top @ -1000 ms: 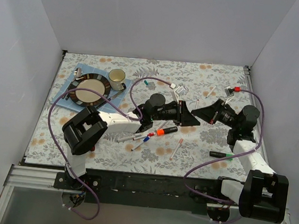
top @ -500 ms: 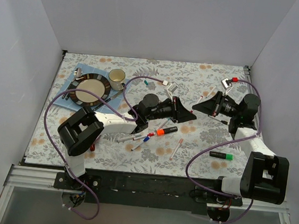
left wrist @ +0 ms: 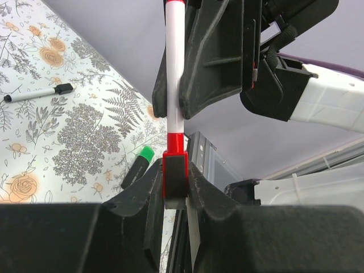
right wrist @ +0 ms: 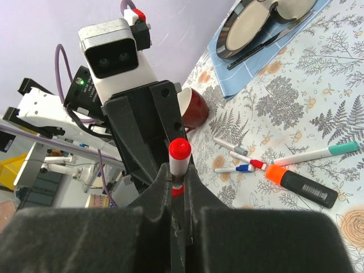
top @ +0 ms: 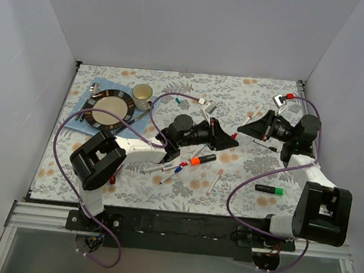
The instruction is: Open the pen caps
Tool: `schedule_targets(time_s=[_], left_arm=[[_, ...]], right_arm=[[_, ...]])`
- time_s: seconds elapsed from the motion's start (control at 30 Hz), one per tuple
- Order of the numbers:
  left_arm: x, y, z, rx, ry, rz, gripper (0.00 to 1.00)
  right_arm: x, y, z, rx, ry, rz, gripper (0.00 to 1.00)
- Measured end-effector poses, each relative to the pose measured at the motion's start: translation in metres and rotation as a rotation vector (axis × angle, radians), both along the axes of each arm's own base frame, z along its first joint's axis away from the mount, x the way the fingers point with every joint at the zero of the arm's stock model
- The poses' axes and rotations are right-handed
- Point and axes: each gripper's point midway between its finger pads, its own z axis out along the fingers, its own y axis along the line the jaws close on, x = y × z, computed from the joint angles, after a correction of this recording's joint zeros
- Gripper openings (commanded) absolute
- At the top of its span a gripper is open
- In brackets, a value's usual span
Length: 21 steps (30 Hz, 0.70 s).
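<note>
Mid-table, above the floral-patterned tablecloth, I hold a thin white plastic pen in the air between my two grippers. My left gripper is clamped tight on a blocky red plastic end piece of that pen. My right gripper is closed round the white barrel just beyond it, at 12 o'clock from my left fingertips in the left wrist view. A rounded red plastic tip pokes out past my right fingers. I cannot tell which of the two red ends is the cap, and no gap shows between either of them and the barrel.

More capped pens lie on the cloth below. From overhead, a thick black marker lies at 7 o'clock from the held pen with its bright orange plastic cap seated on it. A second black marker lies at 4 o'clock near my right arm, with its green plastic cap in place. In the right wrist view a white pen with a teal plastic cap lies just beside the orange-capped marker.

At 9 o'clock, well apart from the pens, a dark-rimmed round plate sits on a blue cloth mat. A cream cup stands just beside the plate.
</note>
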Motion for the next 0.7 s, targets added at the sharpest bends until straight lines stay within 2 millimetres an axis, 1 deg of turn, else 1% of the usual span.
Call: schedule_targets(time_s=[0.2, 0.23, 0.27, 0.3, 0.33, 0.37, 0.4, 0.43, 0.47, 0.5, 0.53, 0.57, 0.63, 0.7], left_arm=[[-0.004, 0.003, 0.002, 0.004, -0.033, -0.015, 0.01], [-0.005, 0.003, 0.004, 0.003, -0.042, -0.017, 0.24], [-0.005, 0.003, 0.004, 0.003, -0.048, -0.020, 0.36], [-0.008, 0.003, 0.004, 0.004, -0.054, -0.035, 0.45], [-0.017, 0.006, -0.003, 0.031, -0.040, -0.081, 0.53], [-0.030, 0.010, -0.018, 0.069, -0.015, -0.130, 0.62], [-0.042, 0.012, -0.033, 0.109, 0.019, -0.172, 0.65], [-0.053, 0.016, -0.047, 0.147, 0.050, -0.206, 0.65], [-0.061, 0.019, -0.059, 0.180, 0.079, -0.232, 0.67], [-0.067, 0.020, -0.065, 0.199, 0.097, -0.248, 0.67], [-0.073, 0.022, -0.069, 0.216, 0.109, -0.269, 0.68], [-0.074, 0.022, -0.070, 0.219, 0.110, -0.276, 0.70], [-0.075, 0.023, -0.070, 0.219, 0.104, -0.284, 0.71], [-0.074, 0.023, -0.070, 0.219, 0.101, -0.286, 0.74]], right_arm=[[-0.003, -0.001, 0.003, -0.004, -0.032, 0.020, 0.01], [-0.004, -0.001, 0.004, -0.004, -0.038, 0.024, 0.01], [-0.005, -0.001, 0.005, -0.004, -0.041, 0.025, 0.01], [-0.003, -0.001, 0.006, -0.002, -0.048, 0.010, 0.01], [0.009, -0.008, 0.011, 0.001, -0.079, -0.060, 0.01], [0.022, -0.020, 0.016, 0.004, -0.111, -0.142, 0.01], [0.032, -0.033, 0.022, 0.006, -0.139, -0.216, 0.01], [0.038, -0.042, 0.026, 0.009, -0.158, -0.267, 0.01], [0.043, -0.050, 0.031, 0.011, -0.180, -0.309, 0.01], [0.044, -0.053, 0.035, 0.013, -0.199, -0.332, 0.01], [0.044, -0.053, 0.038, 0.014, -0.216, -0.340, 0.01], [0.042, -0.052, 0.040, 0.016, -0.229, -0.343, 0.01], [0.036, -0.049, 0.042, 0.017, -0.247, -0.339, 0.01], [0.030, -0.046, 0.041, 0.020, -0.248, -0.329, 0.01]])
